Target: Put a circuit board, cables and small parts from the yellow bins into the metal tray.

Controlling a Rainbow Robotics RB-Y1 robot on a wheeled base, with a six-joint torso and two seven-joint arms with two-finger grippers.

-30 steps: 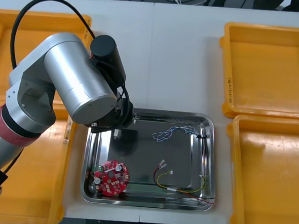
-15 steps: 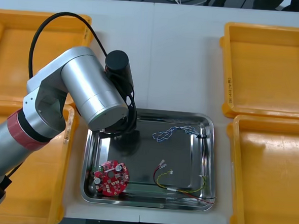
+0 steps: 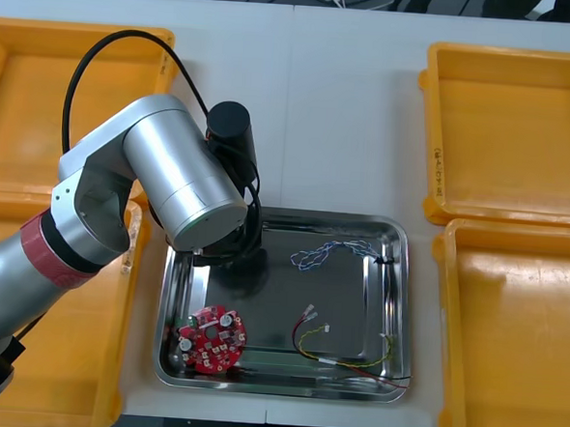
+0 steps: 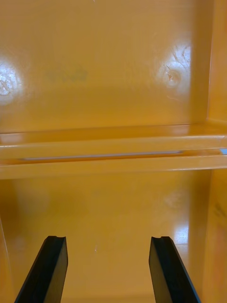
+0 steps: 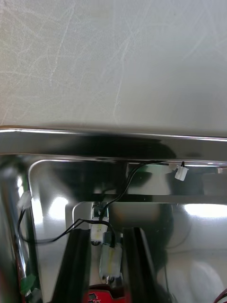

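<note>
One black cable [image 5: 126, 185], light, floppy, pinched at its white plug [image 5: 109, 260] in left gripper [image 5: 107, 234], tray [image 5: 113, 135] corner just ahead; stiff plug likely best hold. Right gripper [image 4: 108, 241] spread over bin [image 4: 113, 71].

No words, brands or numbers can be read. A line of small dark print runs along the inner rim of the far right bin [image 3: 437, 170], too small to read. A faint moulded mark on a bin wall [image 4: 66, 74] is likewise unreadable.

Silver arm [image 3: 171, 173], red band [image 3: 55, 248], blk cable [image 3: 111, 43]
</note>
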